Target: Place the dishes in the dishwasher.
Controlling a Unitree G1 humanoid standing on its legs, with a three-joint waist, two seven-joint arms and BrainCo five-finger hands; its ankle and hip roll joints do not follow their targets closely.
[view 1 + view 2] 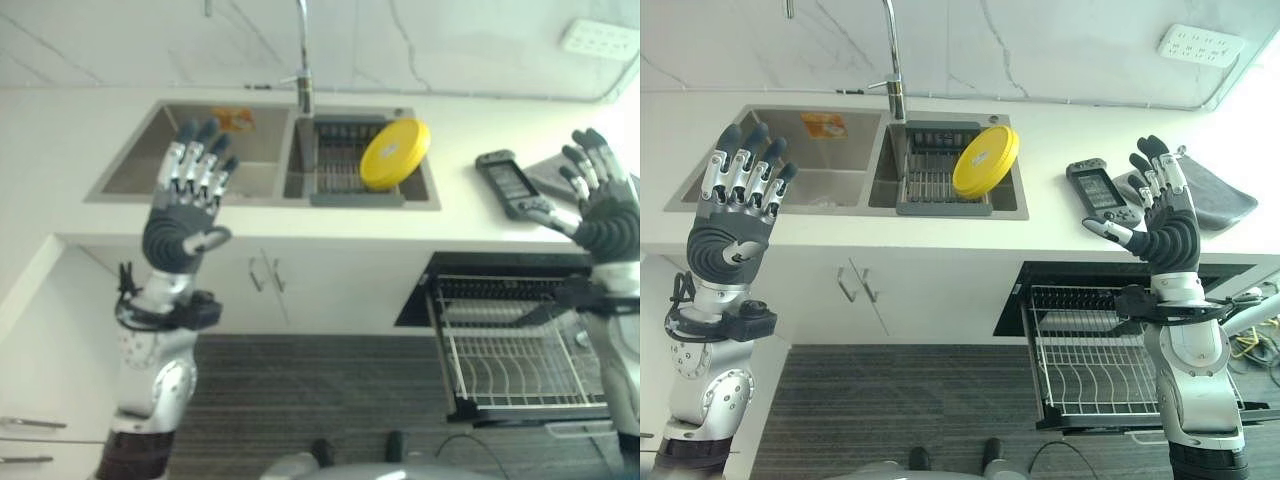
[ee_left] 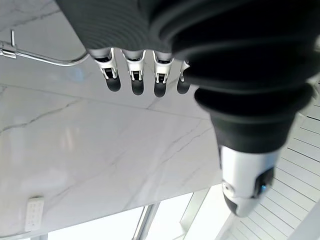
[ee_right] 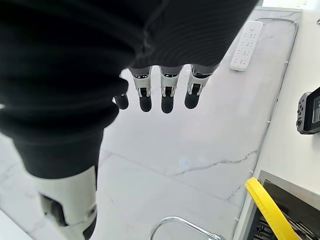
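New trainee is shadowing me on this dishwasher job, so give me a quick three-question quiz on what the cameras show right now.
1. True or false: the yellow plate leans in the sink's right basin.
2. The left robot hand is: A) open, empty B) shut on a plate C) holding a cloth.
3. Fill in: the dishwasher rack, pulled out below the right robot hand, holds ___ dishes.

Key: 1 true; 2 A; 3 no

White marble wall (image 1: 1060,50) with grey veins behind a white table (image 1: 1060,235). Power strip (image 1: 1200,44) on the wall near the table's right back corner. Tap (image 1: 895,70) rises at the back edge. White cabinet doors (image 1: 870,290) below. Dark striped floor (image 1: 890,410). Bright, even light.
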